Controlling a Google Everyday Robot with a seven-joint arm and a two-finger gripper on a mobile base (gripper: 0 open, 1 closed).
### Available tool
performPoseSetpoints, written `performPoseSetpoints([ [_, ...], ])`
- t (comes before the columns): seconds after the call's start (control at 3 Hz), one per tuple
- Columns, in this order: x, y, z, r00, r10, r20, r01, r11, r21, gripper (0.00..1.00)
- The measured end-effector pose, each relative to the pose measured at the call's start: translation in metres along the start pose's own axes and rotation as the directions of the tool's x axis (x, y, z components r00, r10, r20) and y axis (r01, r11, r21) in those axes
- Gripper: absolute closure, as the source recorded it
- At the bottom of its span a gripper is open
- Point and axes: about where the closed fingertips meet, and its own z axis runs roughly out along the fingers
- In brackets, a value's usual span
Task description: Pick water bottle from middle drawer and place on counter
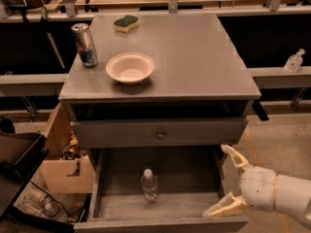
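Note:
A small clear water bottle (149,184) with a white cap stands upright on the bare grey floor of the open middle drawer (112,208), near its front middle. My gripper (229,180) is at the drawer's right side wall, well to the right of the bottle and not touching it. Its two pale fingers (236,158) are spread wide apart, open and empty. The grey counter (194,57) is the top slab of the cabinet above the drawer.
On the counter stand a silver-blue can (85,44) at the left, a white bowl (129,67) and a green-yellow sponge (126,23) at the back. A drawer front with a knob (160,135) sits above the open drawer. A cardboard box (65,166) is at the left.

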Motion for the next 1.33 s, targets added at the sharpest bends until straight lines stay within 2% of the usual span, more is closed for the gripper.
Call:
performPoseSetpoints([
  [0.33,0.051,0.009,0.004,0.995,0.057,0.087,-0.053,0.9972,-0.053,0.0],
  [0.67,0.095,0.016,0.022,0.979,0.076,0.191,-0.051,0.99,-0.132,0.0],
  [1.0,0.128,0.014,0.049,0.966,0.104,0.237,-0.058,0.9796,-0.192,0.0],
  [1.33,0.144,0.013,0.074,0.974,0.108,0.2,-0.063,0.9731,-0.222,0.0],
])
